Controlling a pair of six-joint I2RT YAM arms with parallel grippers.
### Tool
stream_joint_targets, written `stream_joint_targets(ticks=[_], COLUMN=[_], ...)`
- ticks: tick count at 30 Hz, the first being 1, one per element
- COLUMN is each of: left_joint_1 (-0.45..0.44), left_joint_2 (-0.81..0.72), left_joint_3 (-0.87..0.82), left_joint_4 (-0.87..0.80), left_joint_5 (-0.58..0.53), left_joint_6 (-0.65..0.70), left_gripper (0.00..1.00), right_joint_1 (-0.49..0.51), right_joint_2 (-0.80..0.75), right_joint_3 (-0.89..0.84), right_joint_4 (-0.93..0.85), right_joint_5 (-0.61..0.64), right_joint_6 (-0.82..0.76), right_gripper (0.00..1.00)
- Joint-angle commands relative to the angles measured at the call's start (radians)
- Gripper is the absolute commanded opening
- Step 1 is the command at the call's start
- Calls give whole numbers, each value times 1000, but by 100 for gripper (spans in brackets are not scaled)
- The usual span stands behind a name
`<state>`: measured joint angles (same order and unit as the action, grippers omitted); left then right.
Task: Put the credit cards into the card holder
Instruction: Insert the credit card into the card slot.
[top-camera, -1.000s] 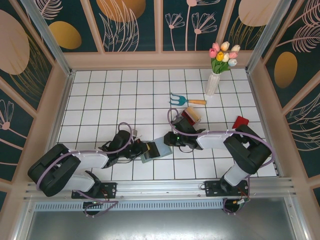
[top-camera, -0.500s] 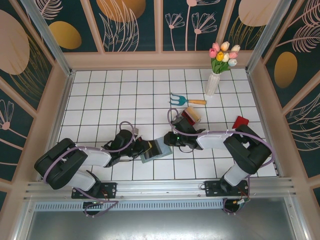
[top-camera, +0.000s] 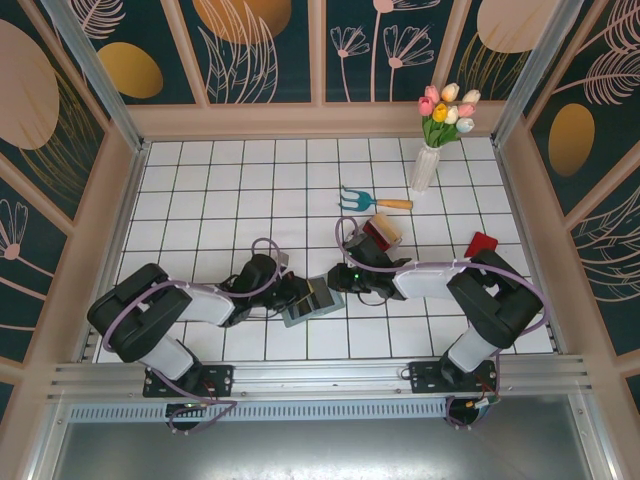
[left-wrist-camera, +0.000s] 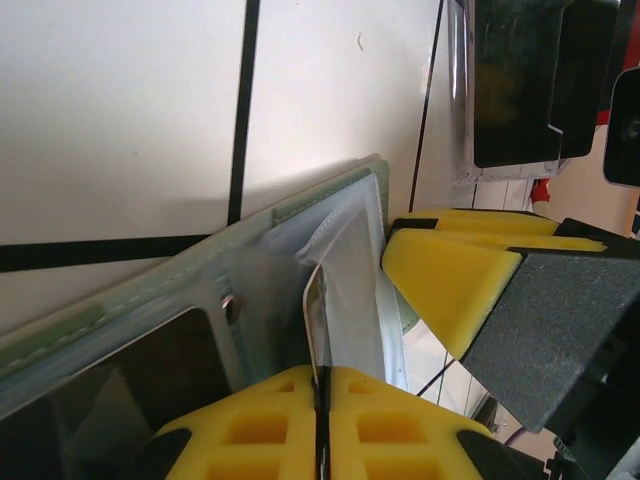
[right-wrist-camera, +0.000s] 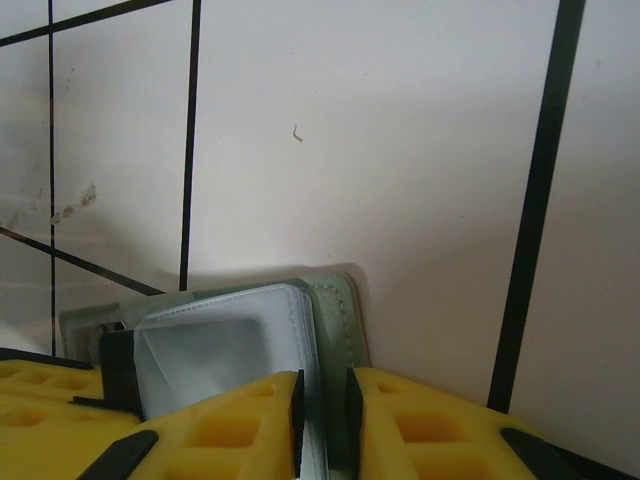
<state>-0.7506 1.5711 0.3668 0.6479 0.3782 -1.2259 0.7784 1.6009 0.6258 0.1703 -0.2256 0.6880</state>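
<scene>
Lying open near the front of the bench, between both arms: the card holder. Left gripper jaws pressed together on a thin whitish credit card, tip at the pale sleeve. Right gripper jaws narrow, parted over the holder's edge. Well apart at right, a red card.

A white tiled table with black grout lines is walled by dark panels painted with leaves and flowers. Near the far right corner stands a white vase of tulips; just left of it lies a blue toy rake, its orange handle pointing toward the vase.
</scene>
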Motion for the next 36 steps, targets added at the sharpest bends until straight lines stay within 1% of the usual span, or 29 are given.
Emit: stream_joint_targets(ticks=[1, 2, 4, 5, 8, 13, 19, 23, 26, 33, 35, 36], left_joint_1=[-33, -35, -36, -36, -36, -36, -45, -67, -74, -75, -74, -75], left_joint_2=[19, 9, -19, -31, -50, -55, 16, 62, 65, -70, -125, -152], left_joint_3=[36, 38, 43, 50, 64, 62, 129, 181, 196, 192, 184, 179], left_joint_4=[-55, -76, -133, -175, -252, -262, -228, -251, -287, -487, -523, -536], left_joint_5=[-5, -25, -54, -65, -79, -77, -23, -12, -30, -164, -184, -196], left_joint_6=[31, 36, 56, 70, 99, 109, 120, 136, 144, 186, 193, 192], left_gripper=[18, 21, 23, 26, 30, 32, 32, 32, 34, 40, 46, 47], right_joint_1=[13, 13, 13, 13, 12, 12, 19, 19, 18, 18, 18, 18], right_joint_2=[14, 13, 7, 4, -10, -26, -19, -30, -35, -53, -65, -70], right_joint_3=[-43, -41, -37, -36, -28, -21, -51, -63, -59, -34, -46, -50], right_joint_4=[-110, -116, -127, -132, -152, -177, -136, -124, -138, -231, -226, -227], right_joint_5=[19, 25, 35, 40, 50, 68, 19, 23, 44, 143, 148, 149], right_joint_6=[22, 24, 21, 22, 21, 18, 52, 82, 87, 97, 108, 110], right_gripper=[22, 23, 23, 24, 26, 29, 24, 23, 23, 24, 25, 26])
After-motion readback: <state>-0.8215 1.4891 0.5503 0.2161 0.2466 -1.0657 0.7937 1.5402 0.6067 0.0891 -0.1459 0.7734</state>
